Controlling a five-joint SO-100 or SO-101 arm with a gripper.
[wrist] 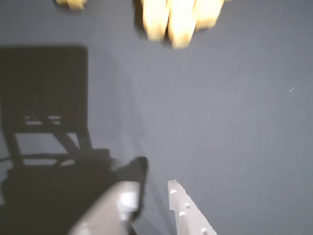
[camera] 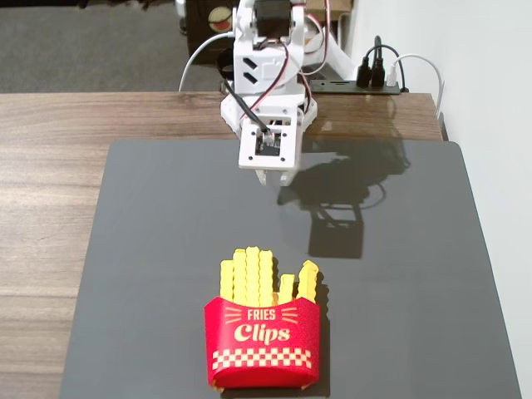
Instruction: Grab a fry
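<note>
Several bright-yellow crinkle-cut fries [camera: 258, 277] stand upright in the red "Fries Clips" carton [camera: 262, 342] near the front of the dark mat. Their blurred tips [wrist: 177, 19] show at the top edge of the wrist view. My white gripper [camera: 273, 178] hangs above the far part of the mat, well behind the carton and apart from the fries. In the wrist view the gripper [wrist: 154, 188] has its two fingers a little apart with bare mat between them. It holds nothing.
The dark grey mat [camera: 166, 249] lies on a wooden table [camera: 50, 158]. The arm's base and cables stand at the table's far edge [camera: 274, 58]. A power strip with plugs [camera: 378, 76] lies at the back right. A white wall runs along the right.
</note>
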